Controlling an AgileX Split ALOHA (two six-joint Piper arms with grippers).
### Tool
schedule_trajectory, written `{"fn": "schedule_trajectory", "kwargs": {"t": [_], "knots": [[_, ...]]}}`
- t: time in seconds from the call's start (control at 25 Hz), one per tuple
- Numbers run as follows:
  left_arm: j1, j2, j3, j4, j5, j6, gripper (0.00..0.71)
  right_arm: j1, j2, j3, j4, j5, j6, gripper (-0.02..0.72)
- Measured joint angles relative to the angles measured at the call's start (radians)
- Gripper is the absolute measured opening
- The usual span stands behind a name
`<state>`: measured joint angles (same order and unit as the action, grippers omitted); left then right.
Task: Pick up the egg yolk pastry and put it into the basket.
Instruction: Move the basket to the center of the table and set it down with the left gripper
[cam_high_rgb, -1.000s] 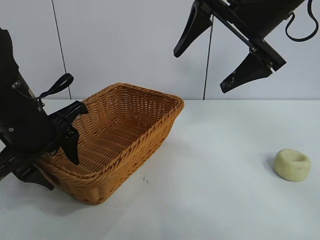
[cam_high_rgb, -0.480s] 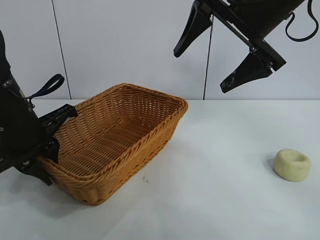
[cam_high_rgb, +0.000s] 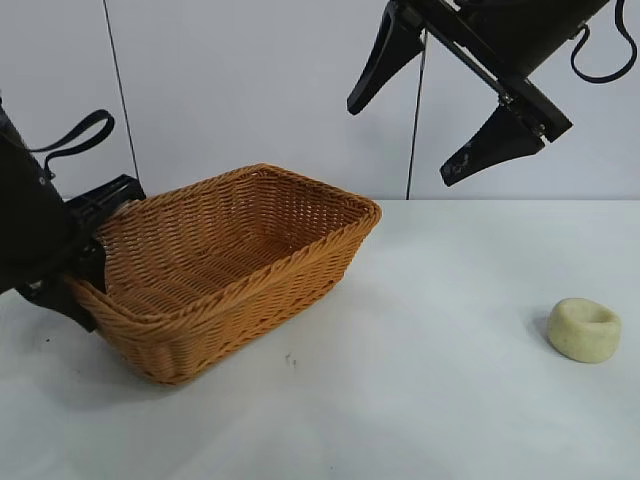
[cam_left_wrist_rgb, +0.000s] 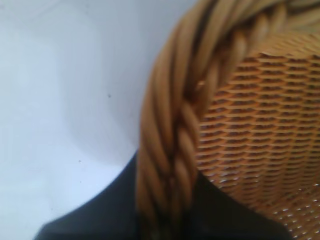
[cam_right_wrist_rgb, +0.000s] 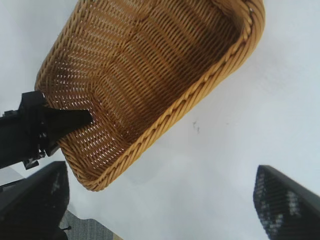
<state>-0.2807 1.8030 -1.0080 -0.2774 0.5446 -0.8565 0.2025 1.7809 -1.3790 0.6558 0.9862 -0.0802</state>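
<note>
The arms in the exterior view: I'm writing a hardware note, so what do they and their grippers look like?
Both arms are matte black. The right gripper has two long, tapering, blade-like fingers on a straight crossbar, with a black cable loop beside the wrist. The left gripper is blocky and black, with a similar black loop above it.

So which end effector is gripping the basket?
The left end effector, clamped on the basket rim at its left end; the right end effector hangs open above the table.
</note>
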Motion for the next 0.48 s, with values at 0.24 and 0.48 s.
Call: {"fn": "schedule_trajectory", "kwargs": {"t": [0.24, 0.48], "knots": [[0.043, 0.001, -0.101, -0.063, 0.095, 0.276, 0.108, 0.000, 0.000, 0.000, 0.000, 0.000, 0.000, 0.694], [0.049, 0.079, -0.231, -0.059, 0.247, 0.458, 0.108, 0.000, 0.000, 0.000, 0.000, 0.004, 0.000, 0.694]]}}
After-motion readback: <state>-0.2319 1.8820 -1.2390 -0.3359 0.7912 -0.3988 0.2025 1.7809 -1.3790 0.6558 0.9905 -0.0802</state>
